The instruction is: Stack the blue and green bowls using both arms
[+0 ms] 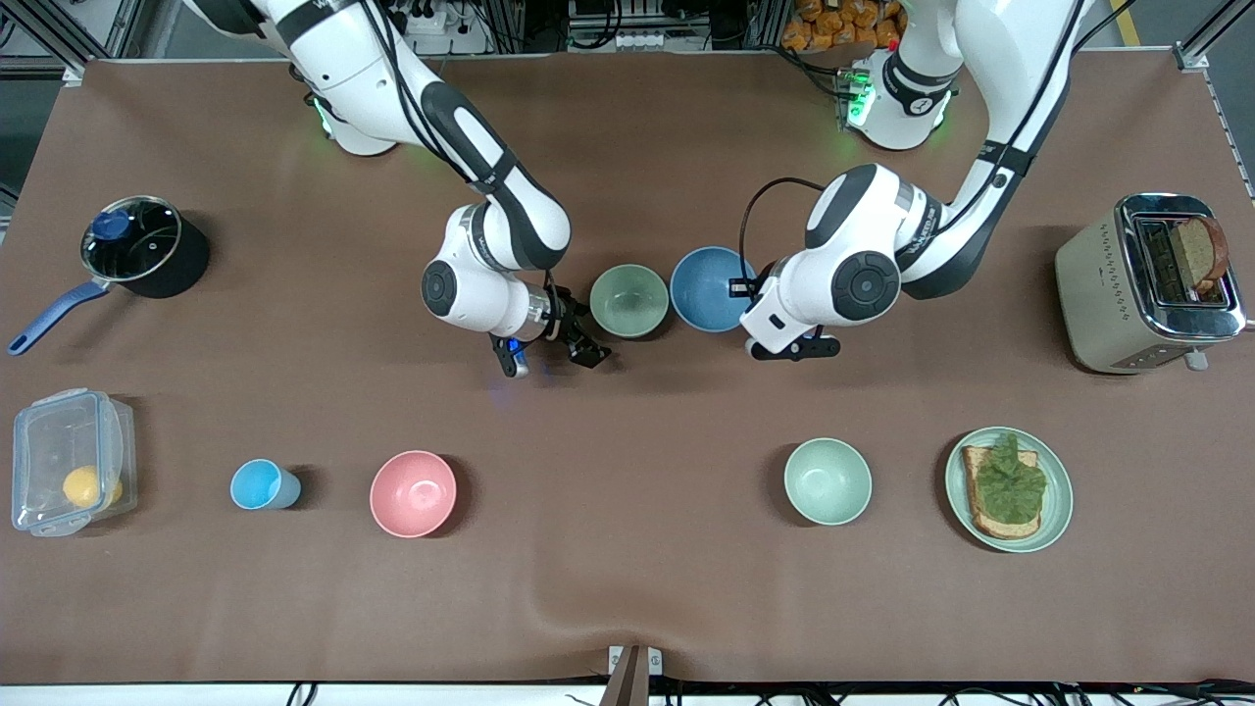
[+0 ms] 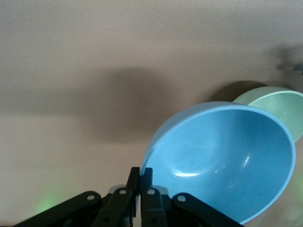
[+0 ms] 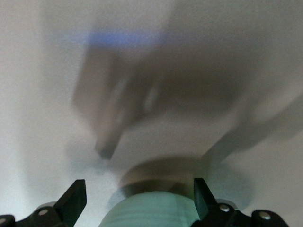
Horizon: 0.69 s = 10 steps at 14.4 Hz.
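The blue bowl [image 1: 708, 290] is held up beside the green bowl [image 1: 628, 300] at mid-table, the green one toward the right arm's end. My left gripper [image 1: 747, 290] is shut on the blue bowl's rim; in the left wrist view the fingers [image 2: 140, 177] pinch the rim of the blue bowl [image 2: 222, 161], which looks tilted, with the green bowl [image 2: 279, 106] past it. My right gripper [image 1: 549, 353] is open and empty beside the green bowl. In the right wrist view its fingers [image 3: 139, 196] stand wide apart with the green bowl's outer wall [image 3: 156, 210] between them, untouched.
A paler mint bowl [image 1: 828, 480], a green plate with toast [image 1: 1054, 510], a pink bowl [image 1: 413, 493] and a light-blue cup [image 1: 260, 484] stand nearer the camera. A toaster [image 1: 1098, 284] is at the left arm's end; a pot [image 1: 137, 245] and a clear box [image 1: 69, 476] are at the right arm's end.
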Each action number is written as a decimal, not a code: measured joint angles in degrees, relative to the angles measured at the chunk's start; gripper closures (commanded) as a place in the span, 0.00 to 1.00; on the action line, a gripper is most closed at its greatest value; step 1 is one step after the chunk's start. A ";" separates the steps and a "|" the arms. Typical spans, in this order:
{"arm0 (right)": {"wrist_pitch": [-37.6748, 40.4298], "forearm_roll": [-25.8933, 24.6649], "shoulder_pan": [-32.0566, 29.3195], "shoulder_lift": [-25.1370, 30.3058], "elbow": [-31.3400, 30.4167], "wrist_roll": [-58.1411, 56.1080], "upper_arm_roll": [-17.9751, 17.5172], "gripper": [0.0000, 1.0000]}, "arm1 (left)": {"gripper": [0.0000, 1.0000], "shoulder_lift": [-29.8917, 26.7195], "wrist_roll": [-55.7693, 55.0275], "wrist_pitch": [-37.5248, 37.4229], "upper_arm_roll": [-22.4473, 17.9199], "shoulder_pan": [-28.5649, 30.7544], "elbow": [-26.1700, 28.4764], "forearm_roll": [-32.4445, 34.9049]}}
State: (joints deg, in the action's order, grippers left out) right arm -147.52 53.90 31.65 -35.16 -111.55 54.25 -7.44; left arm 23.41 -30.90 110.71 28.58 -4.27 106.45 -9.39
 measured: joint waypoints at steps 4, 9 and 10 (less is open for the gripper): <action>0.01 0.00 0.00 0.00 -0.55 -0.61 -0.02 0.00 | 1.00 0.99 -3.10 2.73 0.01 -2.00 0.37 -0.04; 0.04 0.00 0.00 0.00 -0.56 -0.80 -0.03 0.00 | 1.00 1.29 -5.20 3.78 0.02 -3.63 0.39 -0.91; 0.05 0.00 0.00 0.00 -0.56 -0.81 -0.04 0.00 | 1.00 1.34 -5.76 4.23 0.02 -3.94 0.40 -0.95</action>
State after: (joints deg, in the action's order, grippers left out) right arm -147.47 53.90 31.65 -35.16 -112.11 53.45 -7.48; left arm 24.75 -36.67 114.95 28.60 -8.21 106.85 -10.34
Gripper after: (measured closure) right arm 0.000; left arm 0.952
